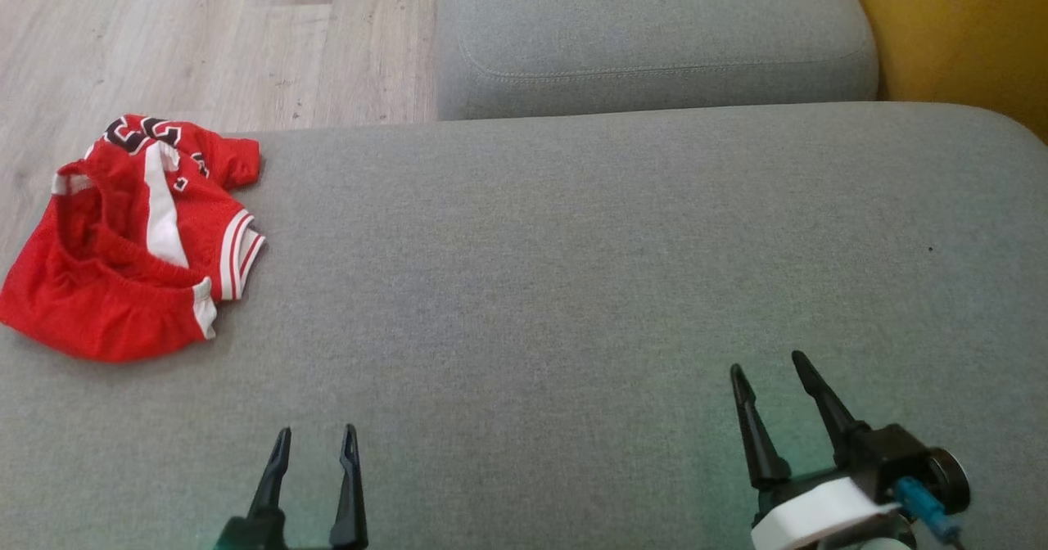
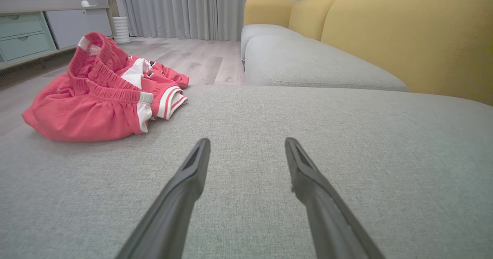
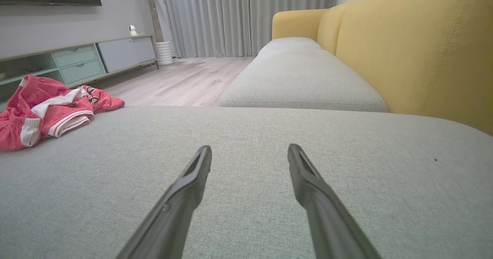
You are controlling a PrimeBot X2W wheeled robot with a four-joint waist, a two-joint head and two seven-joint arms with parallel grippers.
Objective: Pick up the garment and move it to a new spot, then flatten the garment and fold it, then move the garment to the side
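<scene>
The garment point(image 1: 131, 239) is a crumpled pair of red sports shorts with white trim and black lettering, lying at the far left corner of the grey sofa cushion point(image 1: 573, 288). It appears again as the garment point(image 2: 100, 93) and the garment point(image 3: 46, 108). My left gripper point(image 1: 315, 439) hovers low at the cushion's near edge, open and empty, well to the right of and nearer than the shorts. My right gripper point(image 1: 770, 370) is also open and empty, far right of the shorts. The left gripper point(image 2: 246, 145) and the right gripper point(image 3: 249, 151) both point across bare cushion.
A second grey seat cushion point(image 1: 655, 34) lies beyond, with the yellow backrest point(image 1: 958, 34) to the right. Wooden floor point(image 1: 205, 34) lies past the cushion's far left edge. A low cabinet point(image 3: 77, 58) and curtains point(image 3: 238, 16) stand across the room.
</scene>
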